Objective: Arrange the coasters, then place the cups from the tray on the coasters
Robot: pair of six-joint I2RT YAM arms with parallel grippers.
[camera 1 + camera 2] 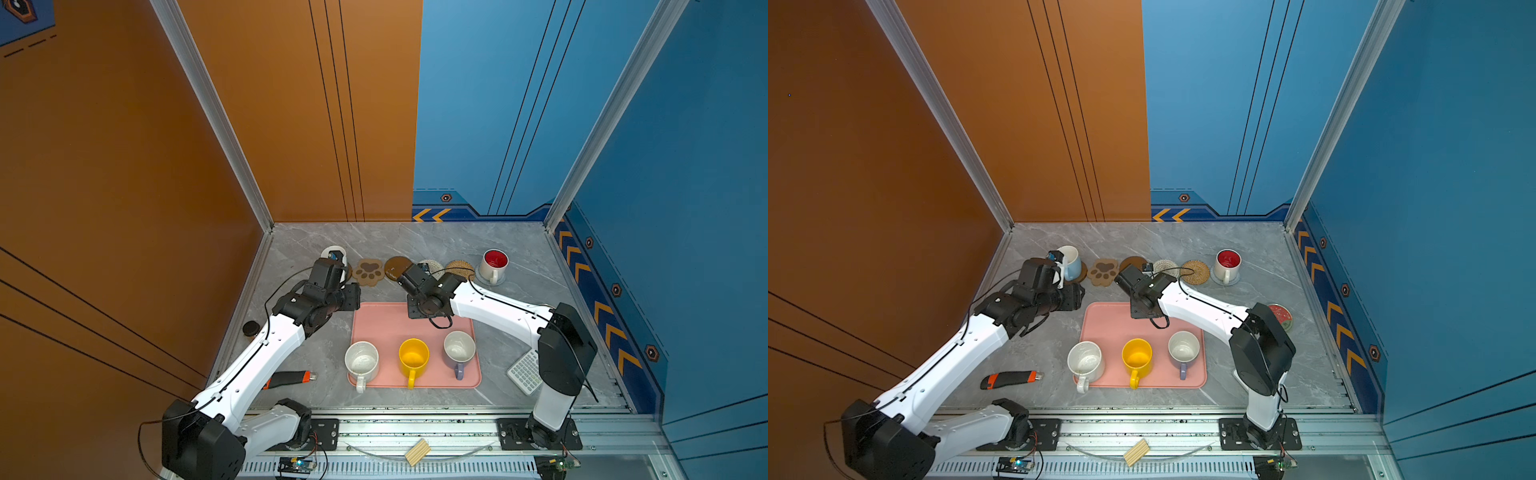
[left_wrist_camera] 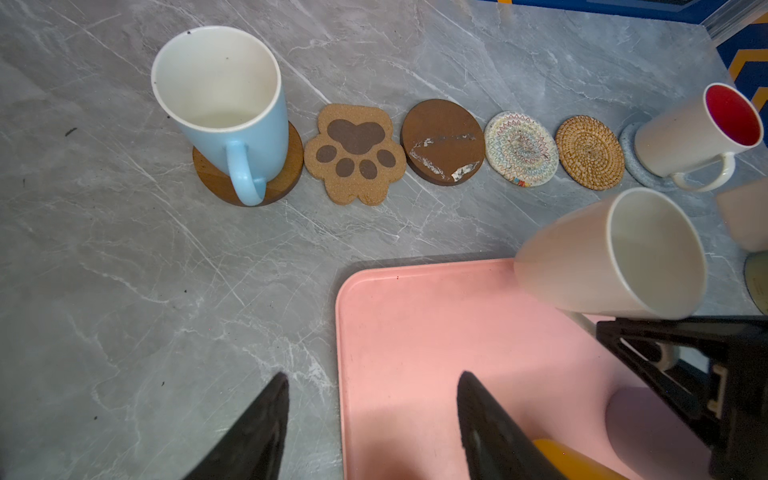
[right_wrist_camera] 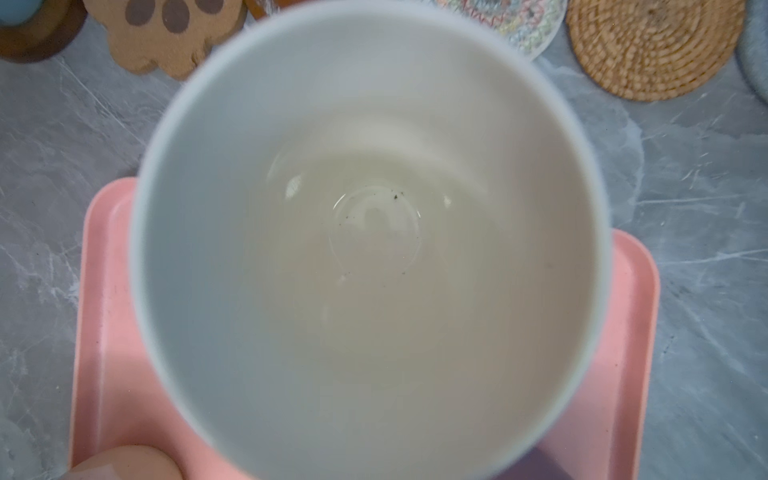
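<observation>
Mug point(image 2: 615, 253) clenched in right jaws over tray point(image 2: 415, 332), left jaws released; lower level, centred on cream coaster point(image 2: 520, 148).

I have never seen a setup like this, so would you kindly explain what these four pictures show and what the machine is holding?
This is a two-armed robot at a grey table. Both top views look down on the whole scene; the other two pictures come from a camera on each wrist. The left gripper is open and empty. The right gripper is shut on the handle of a plain white cup, held over the pink tray; its wrist camera looks straight into it. In a row at the back, a light blue cup stands on a wooden disc and a red-lined cup on a grey mat; the paw coaster, brown disc, cream mat and rattan mat between are bare. A speckled cup, yellow cup and lavender cup stand on the tray.
</observation>
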